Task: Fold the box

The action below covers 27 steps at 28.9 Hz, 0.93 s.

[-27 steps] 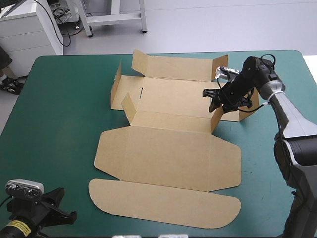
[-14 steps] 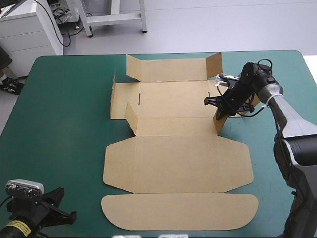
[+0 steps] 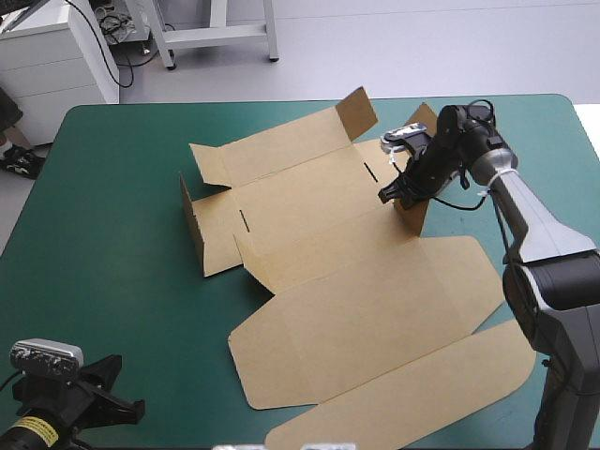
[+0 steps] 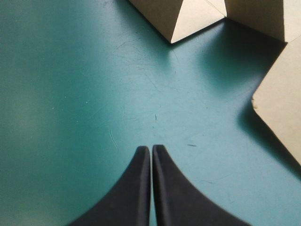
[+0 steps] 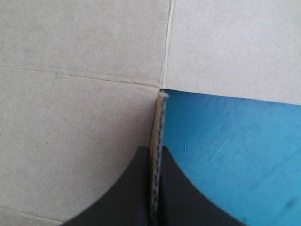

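Box board lies mid-desk as a cut brown sheet, mostly flat. Its far wall and left end wall are partly raised, and its long lid with the rounded tuck strip runs toward the near right edge. Compared with just before, the whole sheet has swung round. It lay square to the desk edges then and now sits slanted, its right end farther away and its left end nearer. The far wall has also dropped lower than it stood earlier.

The right pincer is clamped nearly closed on the right side flap, and the wrist view shows the board's edge pinched between the black fingers. I judge the pull on that flap turned the sheet instead of creasing it, so the tray walls are no further along and the board will probably need steadying.

The left pincer is closed on nothing, low over bare teal-green cover near the box's left corner.

No print, label or brand can be read on the board.
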{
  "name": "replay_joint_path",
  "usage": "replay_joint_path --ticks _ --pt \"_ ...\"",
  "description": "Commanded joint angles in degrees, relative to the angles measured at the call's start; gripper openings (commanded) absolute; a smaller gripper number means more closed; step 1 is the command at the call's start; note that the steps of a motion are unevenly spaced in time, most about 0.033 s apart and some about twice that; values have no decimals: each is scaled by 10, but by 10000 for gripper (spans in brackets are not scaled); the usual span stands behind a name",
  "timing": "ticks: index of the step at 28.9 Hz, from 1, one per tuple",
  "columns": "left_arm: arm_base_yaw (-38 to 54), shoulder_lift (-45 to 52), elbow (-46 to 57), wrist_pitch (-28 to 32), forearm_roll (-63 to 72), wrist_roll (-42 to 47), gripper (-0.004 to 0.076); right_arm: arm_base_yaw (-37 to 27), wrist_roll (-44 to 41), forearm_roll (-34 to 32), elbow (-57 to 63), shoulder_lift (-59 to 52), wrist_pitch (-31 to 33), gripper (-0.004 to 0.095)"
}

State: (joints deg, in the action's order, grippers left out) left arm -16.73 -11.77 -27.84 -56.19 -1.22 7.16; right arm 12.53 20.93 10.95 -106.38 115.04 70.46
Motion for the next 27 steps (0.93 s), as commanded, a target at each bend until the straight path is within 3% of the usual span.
replay_joint_path --ticks 1,10,22,27 --pt "-1 -9 -18 32 3 5 -8 32 49 -28 -66 -14 14 -19" --pt "-1 -9 -18 32 4 4 -8 110 182 -19 -151 43 9 -19" --pt "-1 -9 -18 32 4 4 -8 191 358 -13 -212 58 -78 -20" --pt "-1 -9 -18 32 4 4 -8 210 423 44 -212 58 -95 -20"
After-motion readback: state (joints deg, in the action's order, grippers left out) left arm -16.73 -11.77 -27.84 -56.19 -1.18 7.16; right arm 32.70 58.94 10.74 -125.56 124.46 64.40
